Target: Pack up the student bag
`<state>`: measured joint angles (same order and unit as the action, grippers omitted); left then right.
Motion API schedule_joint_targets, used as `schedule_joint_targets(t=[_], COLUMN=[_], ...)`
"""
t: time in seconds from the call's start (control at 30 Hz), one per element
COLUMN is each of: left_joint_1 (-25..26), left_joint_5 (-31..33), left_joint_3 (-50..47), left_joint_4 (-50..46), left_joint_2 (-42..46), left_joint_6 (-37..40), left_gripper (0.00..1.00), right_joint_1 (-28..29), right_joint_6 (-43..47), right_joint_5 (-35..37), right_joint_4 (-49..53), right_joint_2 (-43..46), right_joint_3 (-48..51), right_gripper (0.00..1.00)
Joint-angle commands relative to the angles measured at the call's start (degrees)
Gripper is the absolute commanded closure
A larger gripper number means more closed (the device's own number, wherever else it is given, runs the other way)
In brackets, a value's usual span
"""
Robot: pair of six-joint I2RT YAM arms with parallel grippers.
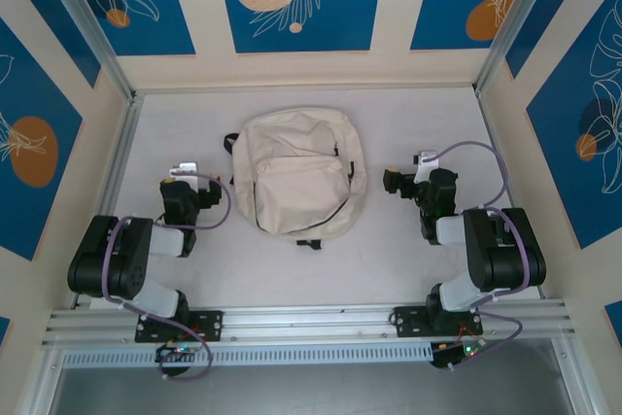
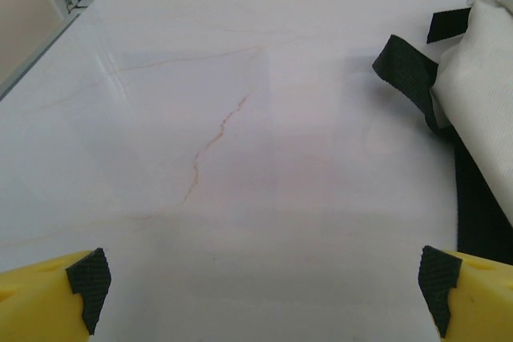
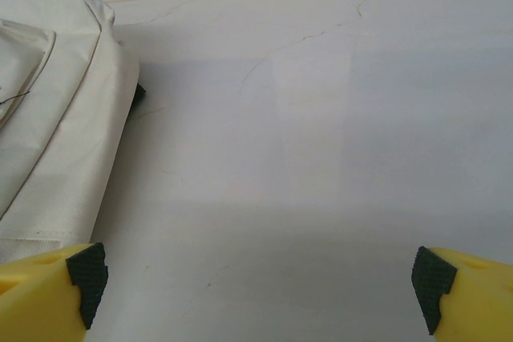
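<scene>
the soft, limp-looking student bag (image 1: pixel 296 182) lay on the worktop (image 1: pixel 321 279), left fingers (image 2: pixel 88 286) at its nine o'clock, right fingers (image 3: pixel 86 282) at three, both spread empty; its black strap (image 2: pixel 405 70) looked the surest hold.

Diffuse light from above is illuminating the top view evenly, and the white surface (image 1: pixel 389 240) is reading bright without clipping. The student bag (image 1: pixel 296 182) is casting only a thin, soft shadow at its near edge. In both wrist views, pale rectangular reflections are lying across the surface, and its nearer part is dimming. The yellow fingers (image 2: pixel 36 298) of the left pincer (image 2: pixel 260 290) and the right pincer (image 3: pixel 260 286) are rendering slightly soft at the bottom corners. The frame posts (image 1: pixel 87 17) are leaning outward through wide-angle distortion.
</scene>
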<state>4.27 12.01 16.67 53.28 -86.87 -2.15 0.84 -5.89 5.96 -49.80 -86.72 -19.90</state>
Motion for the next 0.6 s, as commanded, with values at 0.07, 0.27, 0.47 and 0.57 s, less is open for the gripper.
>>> schedule_joint_targets(t=[0.07, 0.27, 0.47, 0.57], left_joint_1=[-0.1, 0.9, 0.9, 1.4], left_joint_5=[0.8, 1.6, 1.2, -1.1], left_joint_3=[2.8, 4.9, 4.7, 5.6], left_joint_4=[0.5, -2.8, -2.6, -4.2], left_joint_2=[-0.6, -1.2, -1.0, -0.8], left_joint_6=[1.1, 2.2, 2.3, 3.9], left_gripper=[0.0, 0.0, 0.0, 0.0], right_joint_1=[-0.1, 0.3, -0.6, -0.6], right_joint_6=[0.7, 0.9, 0.4, 0.4], right_joint_5=[0.2, 0.9, -1.0, -1.0], right_joint_4=[-1.2, 1.9, 2.8, 2.9], right_joint_2=[-0.3, -0.6, -0.6, -0.6], right_joint_3=[-1.3, -3.1, -3.7, -3.7], right_gripper=[0.01, 0.01, 0.01, 0.01])
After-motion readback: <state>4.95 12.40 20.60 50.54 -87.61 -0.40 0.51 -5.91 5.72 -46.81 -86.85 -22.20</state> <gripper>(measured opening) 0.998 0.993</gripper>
